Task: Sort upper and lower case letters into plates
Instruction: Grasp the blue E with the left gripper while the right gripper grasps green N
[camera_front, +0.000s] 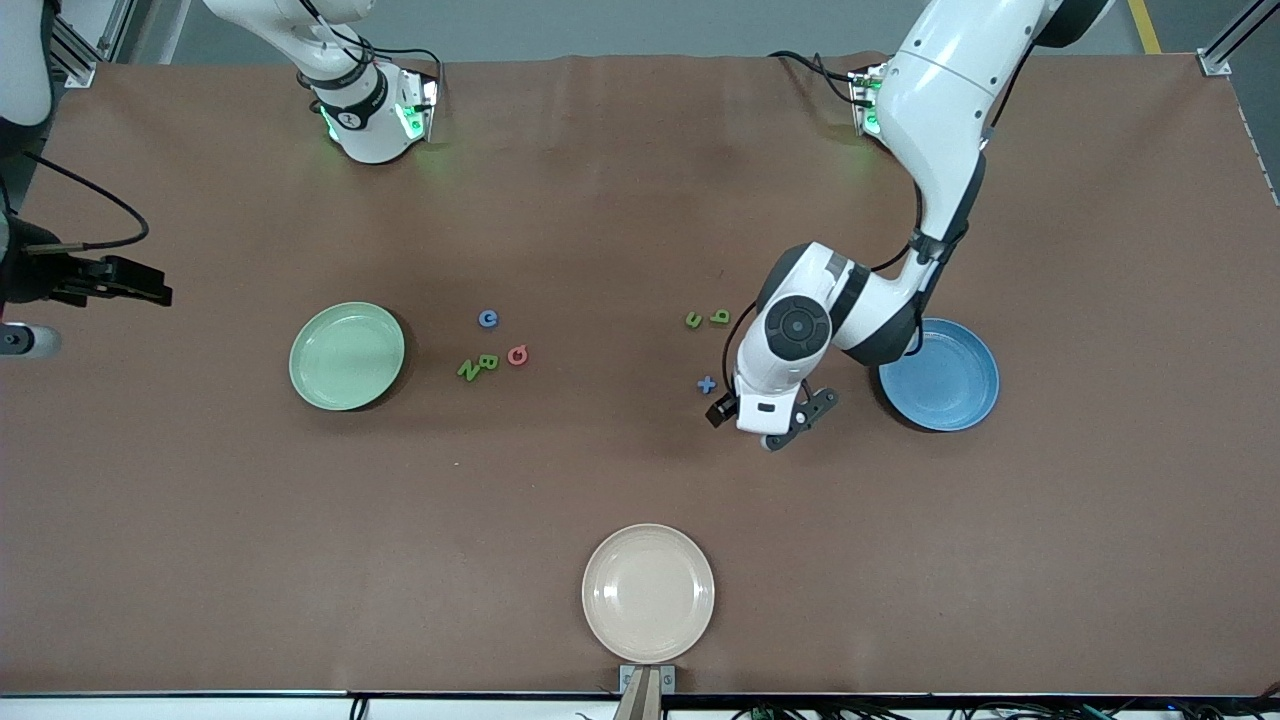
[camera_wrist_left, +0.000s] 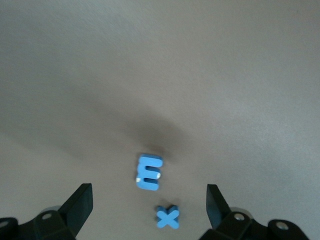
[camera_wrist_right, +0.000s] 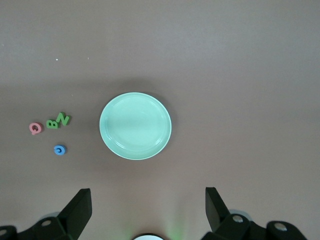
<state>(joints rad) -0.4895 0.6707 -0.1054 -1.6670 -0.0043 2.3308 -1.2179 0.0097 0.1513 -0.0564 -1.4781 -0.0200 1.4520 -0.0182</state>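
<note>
My left gripper is open and empty, low over the table between the blue x and the blue plate. In the left wrist view its fingers straddle a blue E, with the blue x close beside it. The hand hides the E in the front view. Two green letters lie farther from the front camera. A blue c, green N, green B and pinkish letter lie beside the pale green plate. My right gripper is open, high up, well to the side of that plate.
A cream-white plate sits near the table's front edge. Dark hardware with a cable juts in at the right arm's end of the table. Both coloured plates hold nothing.
</note>
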